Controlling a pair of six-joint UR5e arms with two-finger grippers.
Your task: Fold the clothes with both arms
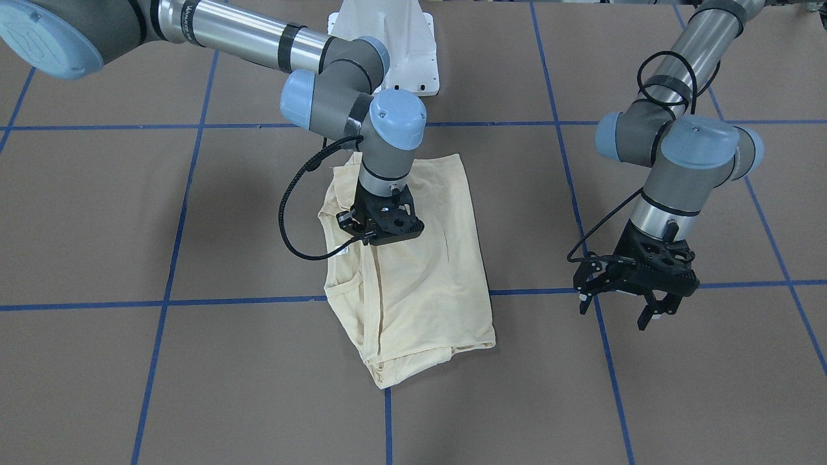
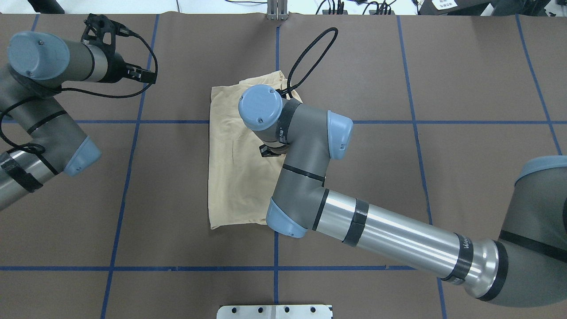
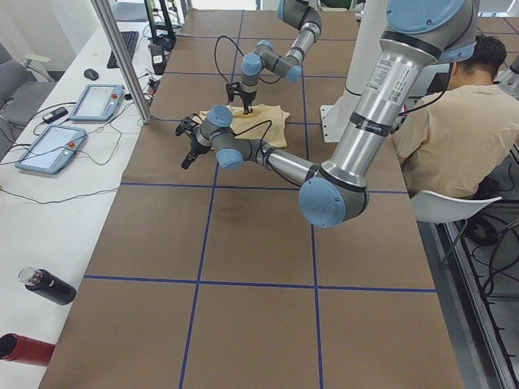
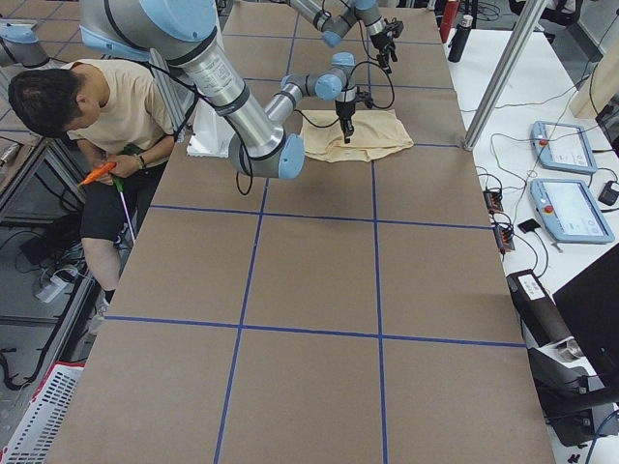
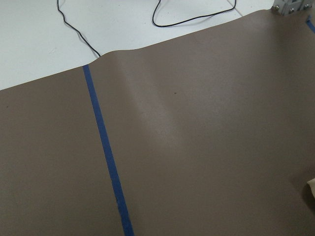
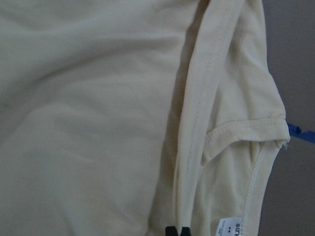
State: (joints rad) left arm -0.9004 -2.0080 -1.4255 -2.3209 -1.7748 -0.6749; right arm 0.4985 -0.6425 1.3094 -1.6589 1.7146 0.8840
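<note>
The pale cream-yellow shirt (image 1: 420,290) lies folded into a long rectangle in the middle of the table (image 1: 97,213), its white tag (image 6: 229,227) at the collar end. My right gripper (image 6: 176,230) is down on the shirt near the collar. Its two black fingertips are shut together on a stitched fold of the cloth. In the front-facing view its body (image 1: 384,223) hides the fingers. My left gripper (image 1: 617,310) hangs open above bare table, well off to the shirt's side, holding nothing. The left wrist view shows table, some of the white bench and a corner of the shirt (image 5: 311,186).
Blue tape lines (image 1: 245,300) grid the brown table. The white pedestal base (image 1: 387,39) stands behind the shirt. A seated person (image 3: 454,130) is beside the base. Teach pendants (image 3: 97,101), bottles (image 3: 47,285) and a metal post (image 3: 122,57) line the white side bench.
</note>
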